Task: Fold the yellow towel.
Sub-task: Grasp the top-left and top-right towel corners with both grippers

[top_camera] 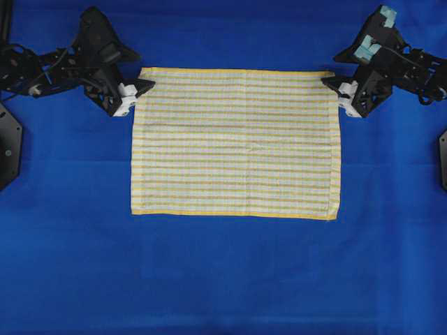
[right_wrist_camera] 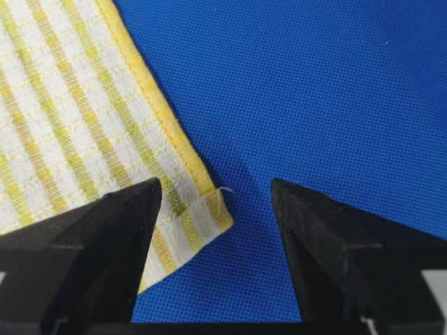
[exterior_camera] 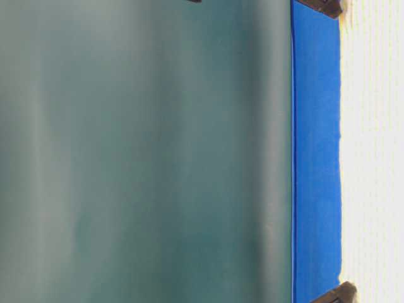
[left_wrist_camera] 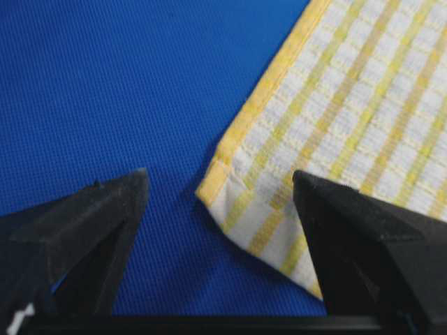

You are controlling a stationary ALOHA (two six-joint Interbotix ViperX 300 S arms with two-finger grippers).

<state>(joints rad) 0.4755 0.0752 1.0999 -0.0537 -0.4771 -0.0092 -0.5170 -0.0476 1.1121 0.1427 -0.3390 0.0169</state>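
At the far left of the overhead view a black mount plate (top_camera: 8, 143) sits on the blue cover (top_camera: 223, 279), with the left arm (top_camera: 42, 66) reaching in above it. The left gripper (top_camera: 143, 87) has its tips at the towel's upper left corner. In the left wrist view its jaws stand wide apart, one finger (left_wrist_camera: 91, 230) over bare blue cover, the other over the cloth, and the corner lies in the gap between them. Nothing is gripped.

The towel (top_camera: 236, 143) lies flat and spread in the middle of the cover, long side across, yellow hems along the two long edges. A faint crease shows near its centre. Nothing rests on it.

The right gripper (top_camera: 328, 82) has its tips at the upper right corner. In the right wrist view it too is wide open: one finger (right_wrist_camera: 105, 244) overlaps the towel's edge, the other is over blue cover, the corner between them with a loose thread at its tip. It holds nothing. The right arm (top_camera: 398, 56) carries pale tape near its top, and another black plate edge (top_camera: 443, 159) shows at the far right.

The table-level view is turned sideways and mostly a blurred grey-green wall (exterior_camera: 145, 151); dark finger tips (exterior_camera: 338, 293) show at the towel's two corners.
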